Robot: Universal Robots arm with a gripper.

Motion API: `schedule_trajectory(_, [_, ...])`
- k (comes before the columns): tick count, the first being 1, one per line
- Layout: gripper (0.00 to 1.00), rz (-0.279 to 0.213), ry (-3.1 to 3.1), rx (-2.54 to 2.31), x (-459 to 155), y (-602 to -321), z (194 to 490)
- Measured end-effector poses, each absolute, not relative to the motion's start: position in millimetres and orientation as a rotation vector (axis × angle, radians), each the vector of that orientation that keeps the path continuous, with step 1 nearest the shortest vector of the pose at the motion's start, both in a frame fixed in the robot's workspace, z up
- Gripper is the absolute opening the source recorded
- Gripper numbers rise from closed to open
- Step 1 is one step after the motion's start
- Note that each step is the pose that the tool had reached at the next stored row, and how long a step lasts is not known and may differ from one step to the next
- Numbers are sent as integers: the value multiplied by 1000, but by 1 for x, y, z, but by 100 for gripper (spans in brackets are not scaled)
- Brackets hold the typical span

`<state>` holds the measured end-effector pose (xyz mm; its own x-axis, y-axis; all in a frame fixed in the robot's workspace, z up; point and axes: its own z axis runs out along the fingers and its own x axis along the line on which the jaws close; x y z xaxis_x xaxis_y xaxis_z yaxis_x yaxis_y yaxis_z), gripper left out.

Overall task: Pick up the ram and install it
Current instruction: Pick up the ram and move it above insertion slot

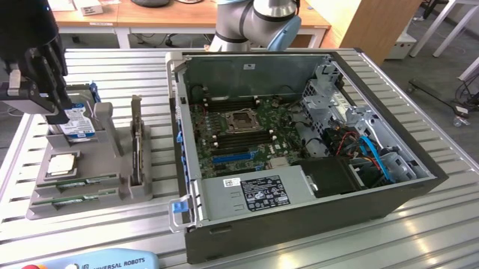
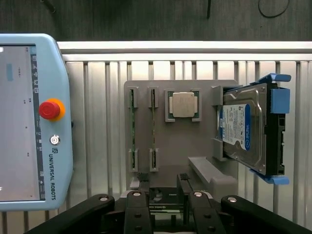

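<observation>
A ribbed aluminium table (image 1: 112,73) spans the frame, evenly lit, with a soft sheen at the lower right. Behind it, wooden desks (image 1: 157,19) run across the upper left. A pale wooden cabinet (image 1: 371,25) stands at the upper right, and white furniture legs (image 1: 438,28) rise from the grey floor (image 1: 441,73).

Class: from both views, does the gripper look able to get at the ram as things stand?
Probably yes. The open gripper hangs above the grey holder, and the ram sits edge-up in its slots with nothing covering it.
</observation>
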<state>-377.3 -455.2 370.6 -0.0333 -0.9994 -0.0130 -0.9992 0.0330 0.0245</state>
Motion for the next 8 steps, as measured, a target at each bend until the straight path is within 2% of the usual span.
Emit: schedule_trajectory(8, [36,-42,-2252,2179,-377,-455,356])
